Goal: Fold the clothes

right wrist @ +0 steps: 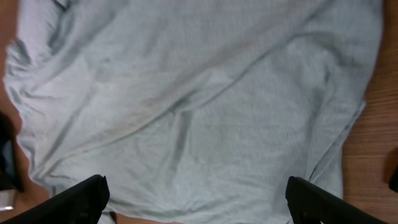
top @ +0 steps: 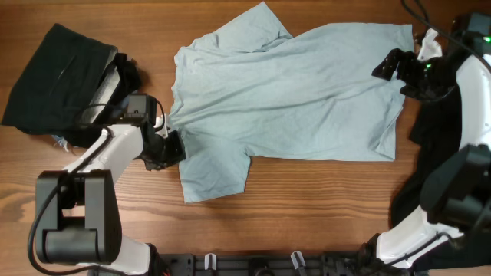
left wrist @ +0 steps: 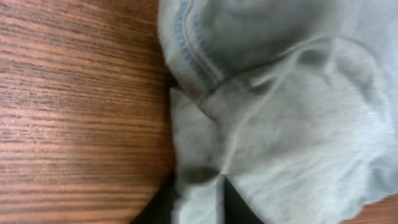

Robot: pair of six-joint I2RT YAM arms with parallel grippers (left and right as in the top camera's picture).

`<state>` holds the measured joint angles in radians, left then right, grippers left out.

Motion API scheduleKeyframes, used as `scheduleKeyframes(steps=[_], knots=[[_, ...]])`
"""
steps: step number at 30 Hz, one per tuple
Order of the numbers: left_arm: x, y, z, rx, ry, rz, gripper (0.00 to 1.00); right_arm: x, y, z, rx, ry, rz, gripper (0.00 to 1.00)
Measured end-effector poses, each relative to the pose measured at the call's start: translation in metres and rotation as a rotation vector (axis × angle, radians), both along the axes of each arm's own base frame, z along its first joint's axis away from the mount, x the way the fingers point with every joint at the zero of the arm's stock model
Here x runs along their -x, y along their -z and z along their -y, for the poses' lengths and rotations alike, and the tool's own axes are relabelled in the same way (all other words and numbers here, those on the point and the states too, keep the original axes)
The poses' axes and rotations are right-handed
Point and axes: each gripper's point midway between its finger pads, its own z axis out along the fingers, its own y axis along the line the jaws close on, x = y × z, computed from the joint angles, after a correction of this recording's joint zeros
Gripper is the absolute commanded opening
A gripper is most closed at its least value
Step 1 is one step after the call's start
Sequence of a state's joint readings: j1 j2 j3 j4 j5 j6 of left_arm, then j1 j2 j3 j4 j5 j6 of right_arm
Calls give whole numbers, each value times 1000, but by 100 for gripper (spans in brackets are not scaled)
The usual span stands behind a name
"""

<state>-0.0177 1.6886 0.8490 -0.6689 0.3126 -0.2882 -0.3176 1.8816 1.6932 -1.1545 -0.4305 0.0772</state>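
The pale blue T-shirt (top: 307, 92) lies spread across the middle of the wooden table (top: 307, 199), hem to the right, collar end to the left, one sleeve pointing up and the other lying toward the near edge; it is creased but mostly flat. The left gripper (top: 170, 146) sits right at the shirt's left edge, between collar and near sleeve; in the left wrist view its two dark fingers (left wrist: 152, 210) stand narrow, with a tuck of blue cloth running down between them, so that pincer is pinching the T-shirt. A stitched hem (left wrist: 193, 56) curves just above the pinch, with bare wood to the left of it.

Over on the far side, the right gripper (top: 387, 65) hangs at the shirt's right edge, near the upper corner of the hem; the right wrist view shows its fingers (right wrist: 74, 199) spread wide, one at each lower corner of the frame, with blue cloth filling the space between them; whether the tips touch the fabric cannot be told, and nothing is clamped there.

A black garment (top: 54, 77) lies heaped at the table's upper left, well apart from the shirt, its grey lining (top: 107, 88) showing beside the left arm; more black cloth (top: 420, 134) lies at the right edge, partly under the right arm.
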Motion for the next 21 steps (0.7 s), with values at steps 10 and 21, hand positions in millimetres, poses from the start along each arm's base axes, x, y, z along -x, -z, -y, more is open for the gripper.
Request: scheduleKeyframes(steps=[10,21], knots=[[74,0,-51,-112,-242,-350,4,36,8,13,58,172,-199,92],[54,-29,-87,-39,-458,-186,36,91,74,15,103,286,-453,73]])
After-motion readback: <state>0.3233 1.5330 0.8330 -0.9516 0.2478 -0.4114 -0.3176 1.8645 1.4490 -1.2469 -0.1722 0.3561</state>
